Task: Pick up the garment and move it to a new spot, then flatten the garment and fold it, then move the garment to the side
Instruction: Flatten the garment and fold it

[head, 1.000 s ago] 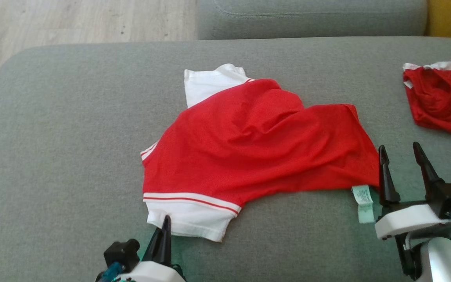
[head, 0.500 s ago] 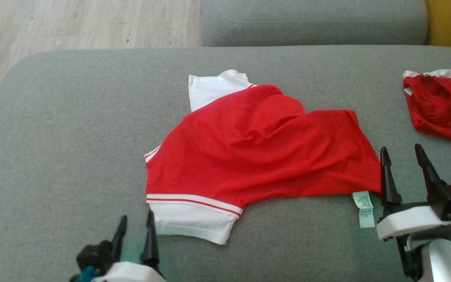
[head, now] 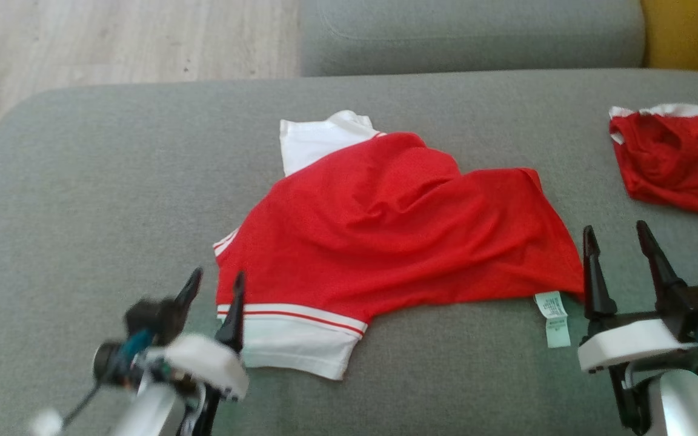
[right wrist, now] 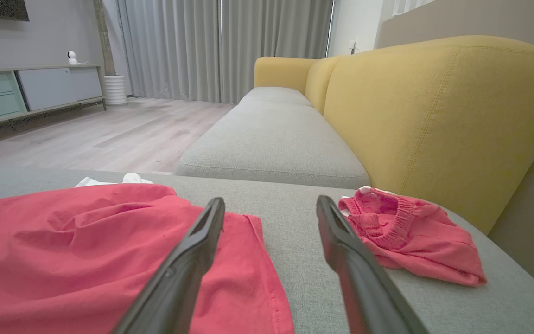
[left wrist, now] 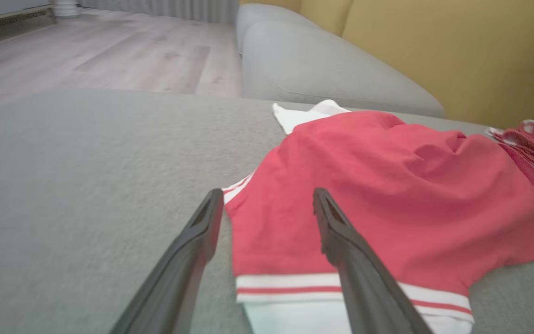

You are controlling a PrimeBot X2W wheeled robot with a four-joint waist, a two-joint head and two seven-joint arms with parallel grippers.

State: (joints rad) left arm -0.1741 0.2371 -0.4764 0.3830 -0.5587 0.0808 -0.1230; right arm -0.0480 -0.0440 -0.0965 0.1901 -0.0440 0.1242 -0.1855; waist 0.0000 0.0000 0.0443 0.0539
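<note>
Both tools gape: the right gripper (head: 615,233) idles, while the left gripper (head: 217,281), newly opened off the white sleeve (head: 294,348), leaves the garment (head: 397,230) free yet rumpled; flattening looks unfinished.

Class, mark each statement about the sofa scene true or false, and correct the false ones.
1. The red shirt lies on a grey cushion. True.
2. The left gripper is shut on the white sleeve. False: its jaws stand open and clamp nothing.
3. A second red garment lies to the shirt's right. True.
4. The right gripper holds the care label. False: it is open, and the label lies on the cushion beside it.
</note>
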